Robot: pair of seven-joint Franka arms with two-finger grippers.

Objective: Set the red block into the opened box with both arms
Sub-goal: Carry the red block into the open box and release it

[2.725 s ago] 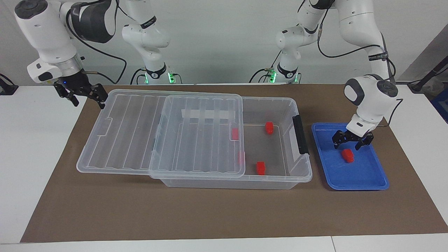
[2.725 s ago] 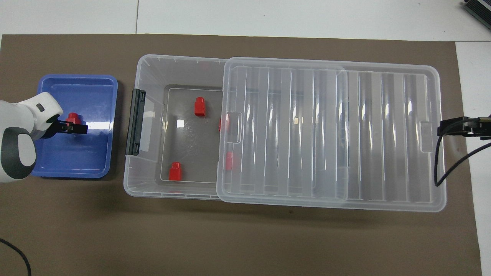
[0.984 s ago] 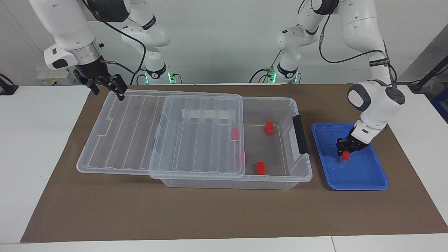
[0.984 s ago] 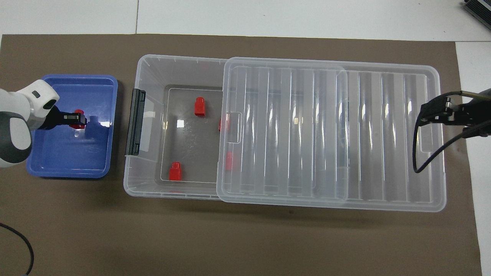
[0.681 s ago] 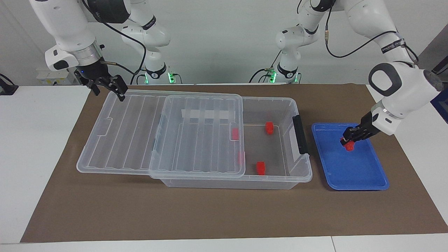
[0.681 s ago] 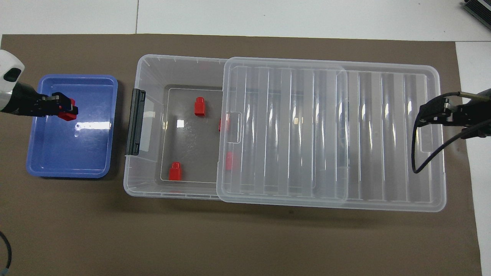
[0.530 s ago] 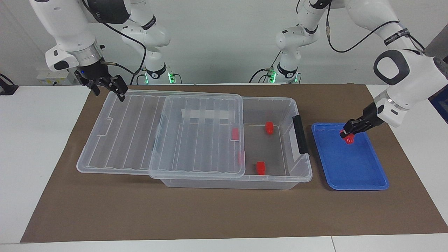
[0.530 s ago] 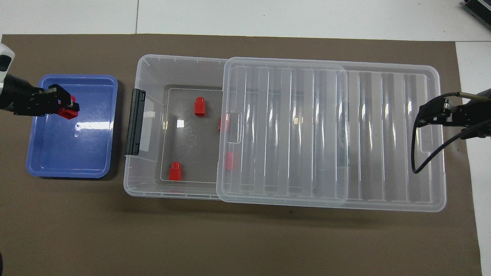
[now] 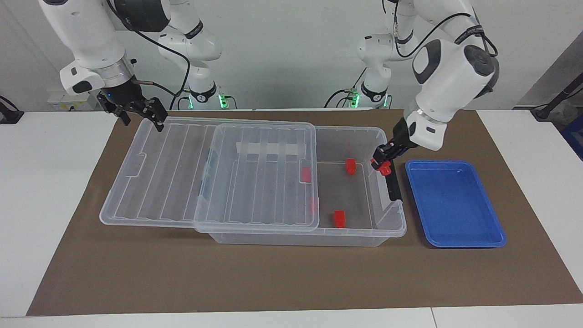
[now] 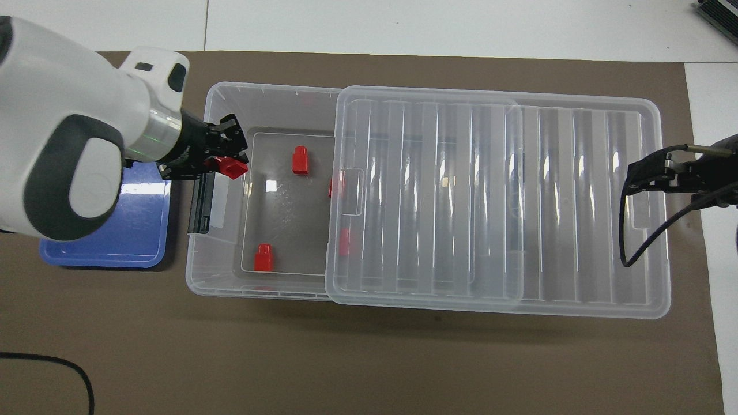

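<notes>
The left gripper (image 9: 381, 164), fingers clamped on the red block (image 9: 385, 169), hangs over the open end of the box (image 9: 391, 223), above the rim by its dark latch (image 9: 392, 181). The right gripper (image 9: 139, 115) waits spread wide, holding nothing, over the corner of the slid-back lid (image 9: 182, 177). Other red blocks (image 9: 350, 166) lie inside the box; the blue tray (image 9: 455, 205) sits beside it.
</notes>
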